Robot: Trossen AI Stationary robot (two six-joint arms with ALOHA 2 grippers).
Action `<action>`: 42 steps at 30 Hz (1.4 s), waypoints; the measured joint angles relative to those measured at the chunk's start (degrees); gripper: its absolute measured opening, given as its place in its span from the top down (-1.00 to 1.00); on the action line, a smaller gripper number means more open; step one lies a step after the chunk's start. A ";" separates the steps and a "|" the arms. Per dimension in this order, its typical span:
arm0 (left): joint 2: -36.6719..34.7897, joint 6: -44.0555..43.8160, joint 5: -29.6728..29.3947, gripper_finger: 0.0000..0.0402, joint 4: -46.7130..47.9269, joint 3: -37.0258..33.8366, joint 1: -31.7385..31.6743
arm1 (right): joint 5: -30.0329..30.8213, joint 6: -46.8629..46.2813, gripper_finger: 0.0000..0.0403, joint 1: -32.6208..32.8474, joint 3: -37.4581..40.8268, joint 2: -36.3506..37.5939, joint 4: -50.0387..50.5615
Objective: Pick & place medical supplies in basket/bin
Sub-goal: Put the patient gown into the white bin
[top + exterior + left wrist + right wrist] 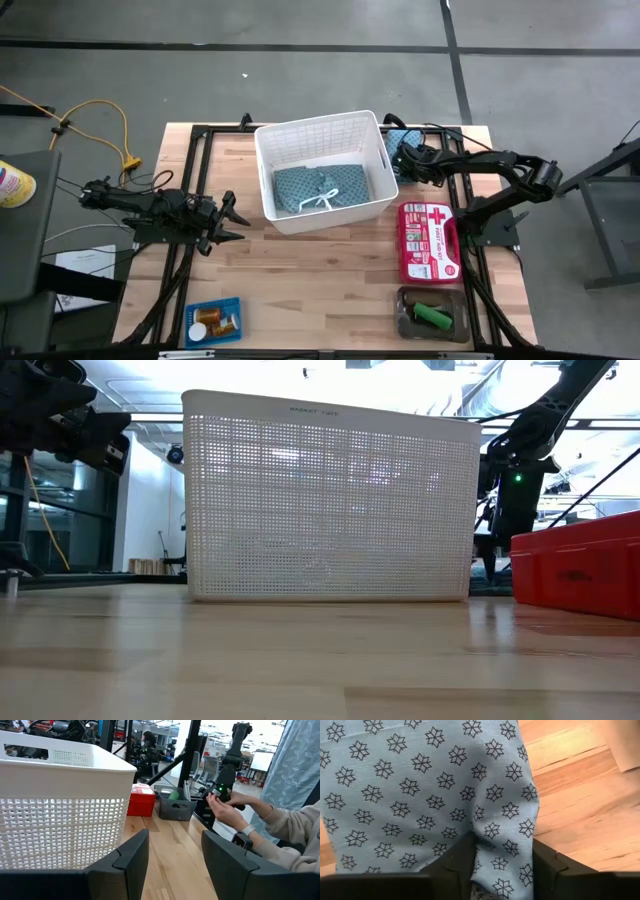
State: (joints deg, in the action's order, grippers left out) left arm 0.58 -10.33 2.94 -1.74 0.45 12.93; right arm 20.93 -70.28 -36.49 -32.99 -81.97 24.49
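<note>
A large white lattice-walled basket (325,165) sits at upper centre of the overhead frame, holding a crumpled teal patterned cloth (318,186). A second teal cloth (403,145) lies on the table just right of it. Lower left, a blue tray (213,323) holds orange bottles; lower right, a grey tray (432,314) holds a green roll.
</note>
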 joint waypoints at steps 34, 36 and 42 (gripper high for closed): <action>0.00 0.00 0.00 0.13 0.01 0.00 0.00 | 2.79 9.84 0.94 0.23 0.15 17.34 2.16; -0.01 0.00 0.00 0.13 0.02 0.00 0.01 | 2.93 11.03 0.94 0.68 0.15 19.71 2.19; -0.02 0.00 0.00 0.13 0.00 0.00 0.00 | 4.84 13.60 0.94 2.37 0.15 25.87 2.16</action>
State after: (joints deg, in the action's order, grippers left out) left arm 0.56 -10.33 2.94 -1.73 0.45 12.93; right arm 25.77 -56.68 -34.12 -32.84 -56.10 26.65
